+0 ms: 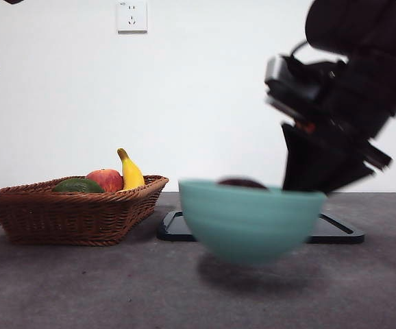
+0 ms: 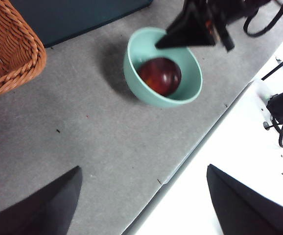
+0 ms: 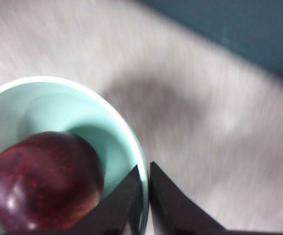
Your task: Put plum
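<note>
Right gripper (image 3: 145,196): jaws pinched nearly together on the rim of the teal bowl (image 1: 251,218), one inside the wall and one outside. I read this as a rim grip, not a grasp on the fruit.
Bowl: blurred in the front view, with a shadow beneath it and what looks like a gap to the grey table (image 1: 81,288); I judge it lifted or sliding, carried by that one edge.
Plum (image 3: 43,188): sits low inside the bowl, resting against the wall on the side away from the pinch point. Only its dark crown shows over the rim from the front.
Left gripper (image 2: 141,205): jaws spread wide, holding nothing, hanging well back over the table edge where grey mat meets white. Waiting arm.
Black tray (image 1: 335,233): flat behind the bowl, toward the far side of the table; partly hidden by bowl and arm.
Wicker basket (image 1: 68,212): well apart, near the table's other end, holding an apple (image 1: 106,180), a banana (image 1: 131,173) and a green fruit (image 1: 79,186).
Step in hand, my judgement: moving the loaded bowl. Where it should land I can't tell.
How I'd run it: keep the rim level, since a one-sided pinch invites tilt and the plum rolls freely. Slow travel, no sudden stops.
Release: lower until the base rests fully, then spread the jaws and lift straight up, so the inner jaw clears the wall without dragging the bowl.
Risk: rim slipping out of the pinch; bowl clipping the tray's lip.
</note>
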### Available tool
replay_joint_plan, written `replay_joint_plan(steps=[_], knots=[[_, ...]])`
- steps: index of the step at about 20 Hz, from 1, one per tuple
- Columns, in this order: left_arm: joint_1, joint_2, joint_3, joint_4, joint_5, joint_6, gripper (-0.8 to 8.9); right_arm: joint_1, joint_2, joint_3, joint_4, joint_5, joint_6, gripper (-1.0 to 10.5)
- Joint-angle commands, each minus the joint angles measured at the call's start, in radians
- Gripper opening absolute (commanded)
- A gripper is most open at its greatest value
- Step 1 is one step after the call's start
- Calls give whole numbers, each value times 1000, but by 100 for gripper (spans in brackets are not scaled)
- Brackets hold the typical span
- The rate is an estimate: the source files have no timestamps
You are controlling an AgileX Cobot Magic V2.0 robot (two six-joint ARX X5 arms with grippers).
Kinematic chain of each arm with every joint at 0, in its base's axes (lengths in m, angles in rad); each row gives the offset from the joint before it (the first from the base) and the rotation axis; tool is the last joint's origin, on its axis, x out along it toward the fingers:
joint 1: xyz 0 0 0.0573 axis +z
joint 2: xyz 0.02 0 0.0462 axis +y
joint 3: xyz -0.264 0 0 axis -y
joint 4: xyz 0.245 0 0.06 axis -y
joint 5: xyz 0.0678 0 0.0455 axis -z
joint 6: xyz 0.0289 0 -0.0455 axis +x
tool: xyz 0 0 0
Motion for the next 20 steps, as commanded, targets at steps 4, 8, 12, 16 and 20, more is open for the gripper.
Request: replay_joint_plan(steps=[4, 8, 12, 16, 20], knots=[[-5, 3, 8, 7, 6, 17, 405, -35, 28, 153, -29, 55, 11, 8], [-5, 3, 8, 6, 6, 17, 405, -93, 119, 278, -34, 56, -12, 8], [-5, 3, 8, 5, 6, 17, 405, -148, 289, 430, -42, 86, -37, 8], [-5, 3, 8, 5, 6, 17, 405, -189, 403, 505, -26, 105, -53, 8], [-5, 3, 8, 5, 6, 17, 405, -200, 462, 505, -7, 109, -67, 8]])
